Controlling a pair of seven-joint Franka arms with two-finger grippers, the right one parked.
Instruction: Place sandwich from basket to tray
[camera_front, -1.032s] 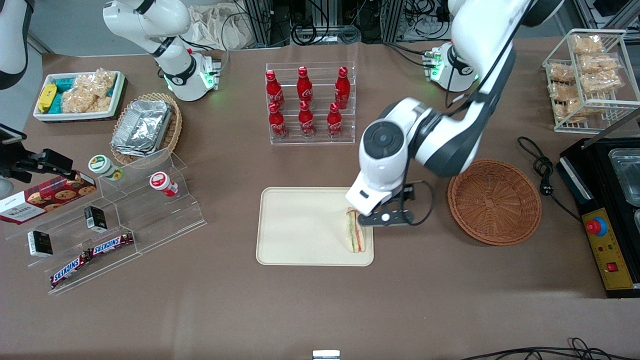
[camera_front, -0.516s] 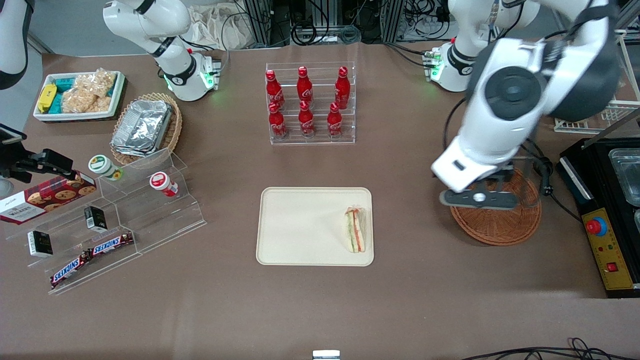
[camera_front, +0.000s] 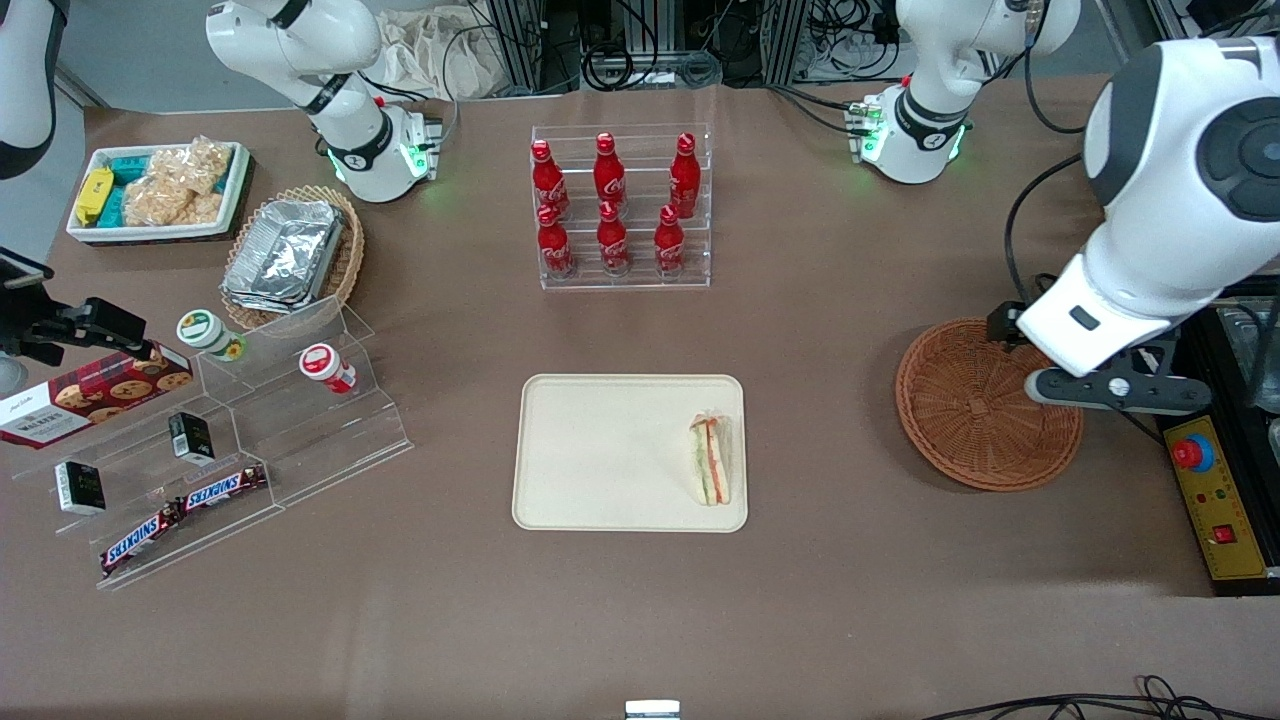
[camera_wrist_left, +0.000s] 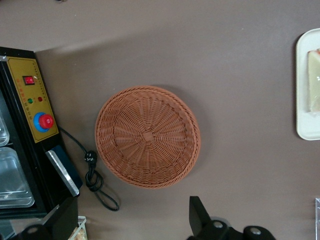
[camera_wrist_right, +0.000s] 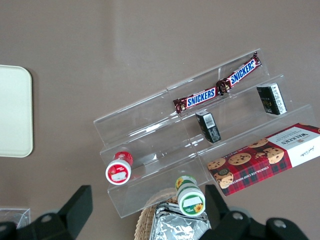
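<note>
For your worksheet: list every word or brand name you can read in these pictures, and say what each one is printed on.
"SNICKERS": two chocolate bars on the acrylic stand.
"WALKERS": red cookie box.
Red bottles: script too small to read.
Jar lids, small black boxes: unreadable.
Gripper, above the basket rim: no text.

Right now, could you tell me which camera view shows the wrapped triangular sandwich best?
The front view: the whole clear-wrapped triangular sandwich lies on the cream rectangular tray, filling stripes visible. The left wrist view catches only a cut-off pale edge; the right wrist view shows none. The pincer hangs above the round reddish-brown wicker basket's rim.
</note>
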